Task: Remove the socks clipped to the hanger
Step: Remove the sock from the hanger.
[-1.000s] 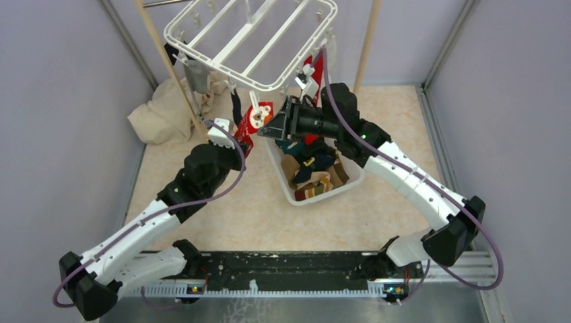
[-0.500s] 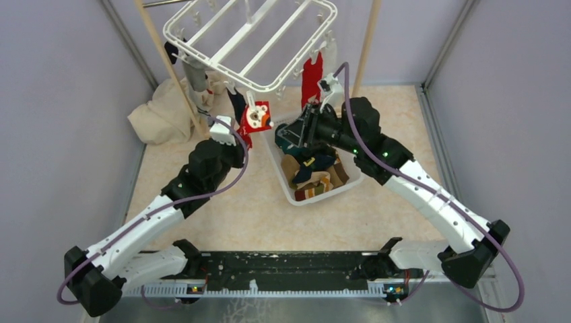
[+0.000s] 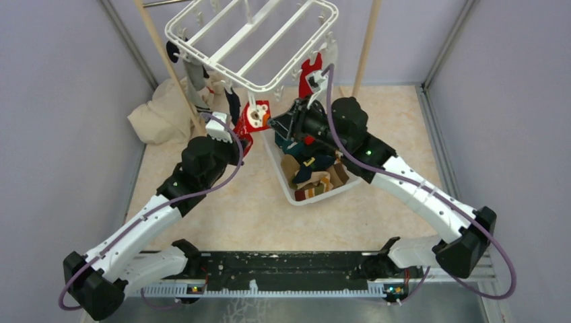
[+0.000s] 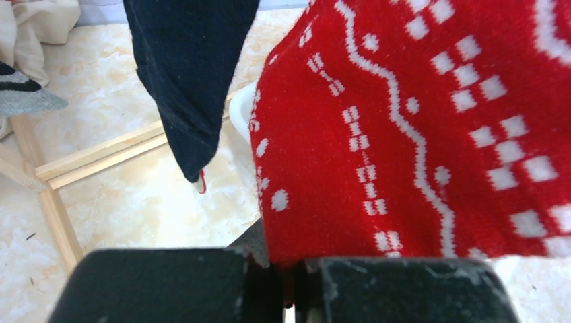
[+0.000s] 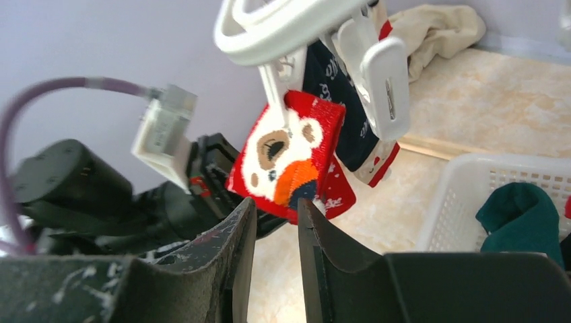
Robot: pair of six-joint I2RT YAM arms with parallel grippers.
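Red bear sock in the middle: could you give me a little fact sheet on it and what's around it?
Sock: red patterned sock with a bear face, hanging from the hanger
Held up by: white clip at its top edge
Left gripper: shut on the sock's lower edge
Right gripper: fingers slightly apart just under the sock; contact unclear
Neighbour: dark navy sock, hanging beside it
Nearby below: white basket with socks inside
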